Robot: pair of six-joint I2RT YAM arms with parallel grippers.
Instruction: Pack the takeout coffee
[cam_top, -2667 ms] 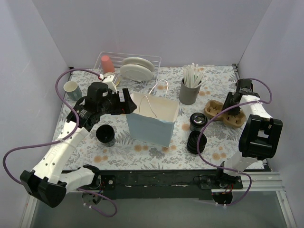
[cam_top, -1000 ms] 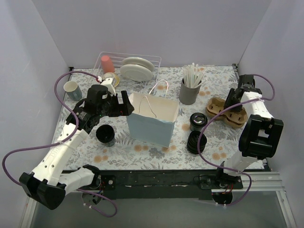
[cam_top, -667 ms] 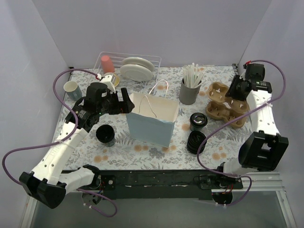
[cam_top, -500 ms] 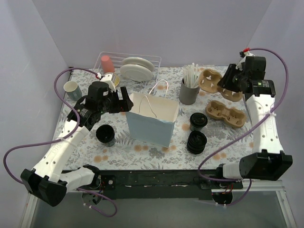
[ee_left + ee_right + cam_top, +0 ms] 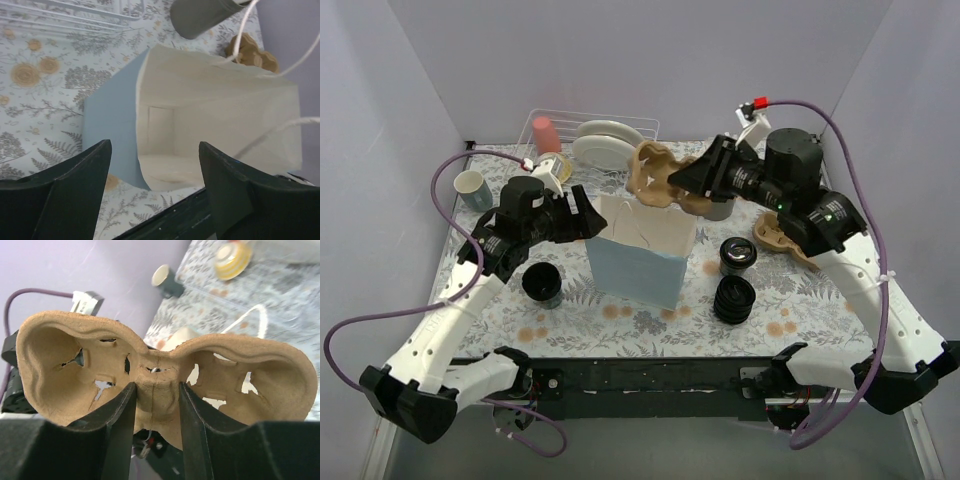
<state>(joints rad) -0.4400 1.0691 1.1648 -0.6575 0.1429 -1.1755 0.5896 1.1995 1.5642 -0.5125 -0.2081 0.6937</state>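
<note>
The takeout coffee (image 5: 737, 255), a small black cup with a shiny-rimmed lid, stands on the table right of the open light-blue paper bag (image 5: 640, 252). My right gripper (image 5: 698, 180) is shut on the middle ridge of a brown pulp cup carrier (image 5: 660, 180) and holds it tilted in the air above the bag's back edge. The carrier fills the right wrist view (image 5: 160, 370), with the gripper (image 5: 157, 390) on its ridge. My left gripper (image 5: 582, 215) is open and empty at the bag's upper left edge. The left wrist view looks into the empty bag (image 5: 215, 115), the gripper (image 5: 154, 150) apart from it.
A lidless black cup (image 5: 542, 283) stands left of the bag and a ribbed stack of black lids (image 5: 733, 298) in front of the coffee. A second carrier (image 5: 790, 240) lies at the right. A grey cup of straws (image 5: 725, 205), a dish rack (image 5: 590, 135) and a mug (image 5: 470, 187) stand at the back.
My right arm has lifted one carrier off the stack at the right and swung it left, up over the bag. The left gripper has stayed by the bag's edge.
</note>
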